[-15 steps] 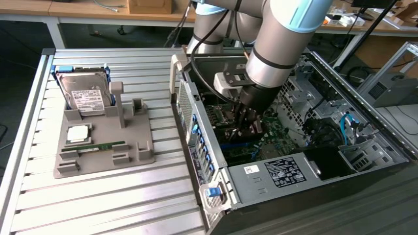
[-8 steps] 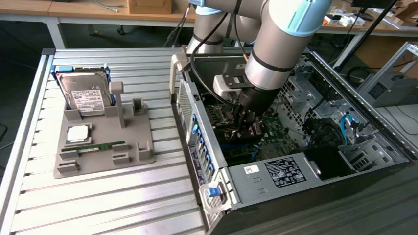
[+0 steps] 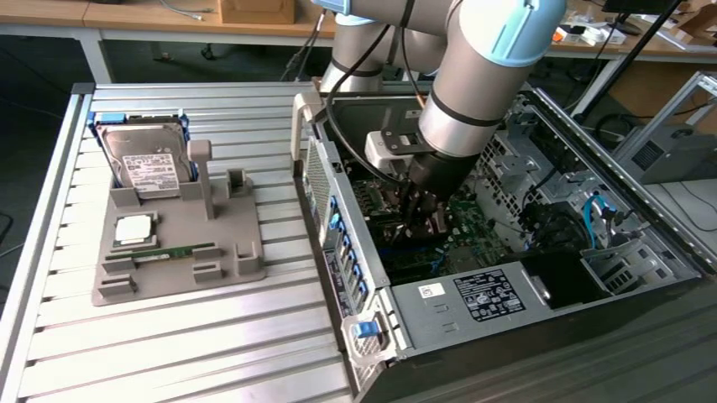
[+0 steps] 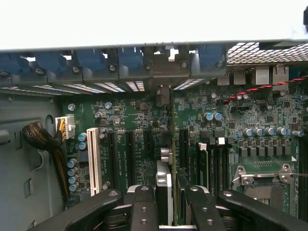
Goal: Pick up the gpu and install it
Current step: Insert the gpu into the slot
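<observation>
Inside the open computer case (image 3: 627,277), the pincer (image 4: 172,192) grips the gpu (image 4: 172,144) edge-on, held straight ahead of its fingertips above the motherboard (image 4: 134,144) slots; slight misalignment could jam the card against a neighbouring slot or the rear bracket.

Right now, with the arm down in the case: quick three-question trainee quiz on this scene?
1. True or false: the gripper holds the thin flat gpu card edge-on above the green motherboard.
2. What lies on the grey holder tray beside the silver hard drive with white label? A) square silver processor chip B) screwdriver C) fan
3. Fill in: the open grey computer case stands at the exterior view's ___ of the tray.
Key: 1 true; 2 A; 3 right.
</observation>
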Motion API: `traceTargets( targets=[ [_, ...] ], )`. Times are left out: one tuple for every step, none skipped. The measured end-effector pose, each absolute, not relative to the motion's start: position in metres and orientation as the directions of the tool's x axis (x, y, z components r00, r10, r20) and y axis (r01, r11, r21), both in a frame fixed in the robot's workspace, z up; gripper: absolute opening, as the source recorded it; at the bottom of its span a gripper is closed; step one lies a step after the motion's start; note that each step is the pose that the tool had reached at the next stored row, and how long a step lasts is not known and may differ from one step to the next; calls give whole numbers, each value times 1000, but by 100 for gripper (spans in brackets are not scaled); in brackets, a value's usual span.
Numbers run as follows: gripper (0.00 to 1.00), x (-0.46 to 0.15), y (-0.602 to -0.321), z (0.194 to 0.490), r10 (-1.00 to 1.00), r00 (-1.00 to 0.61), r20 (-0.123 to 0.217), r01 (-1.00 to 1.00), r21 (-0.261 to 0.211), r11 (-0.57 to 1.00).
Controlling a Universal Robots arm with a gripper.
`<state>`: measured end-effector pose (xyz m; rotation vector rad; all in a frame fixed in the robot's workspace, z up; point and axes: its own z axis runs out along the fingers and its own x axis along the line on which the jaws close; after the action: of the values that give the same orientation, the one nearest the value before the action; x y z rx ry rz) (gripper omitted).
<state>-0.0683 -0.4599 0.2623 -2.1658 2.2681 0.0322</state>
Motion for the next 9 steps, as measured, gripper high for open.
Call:
traceTargets(
  targets=[
    [27, -68, -460, 262, -999, -46, -18, -999, 11, 46],
    [27, -68, -460, 262, -999, -46, -18, -999, 11, 46],
    [27, -68, -460, 262, -999, -46, -18, -999, 11, 46],
    [27, -68, -460, 262, -999, -46, -18, -999, 11, 46],
    [27, -68, -460, 262, -999, -46, -18, -999, 11, 46],
    [27, -68, -460, 262, -999, -46, -18, -999, 11, 46],
    [27, -68, -460, 262, -999, -46, -18, -999, 11, 46],
    [27, -68, -460, 262, -999, -46, -18, -999, 11, 46],
    [27, -68, -460, 261, -999, -46, -18, -999, 11, 46]
  ],
)
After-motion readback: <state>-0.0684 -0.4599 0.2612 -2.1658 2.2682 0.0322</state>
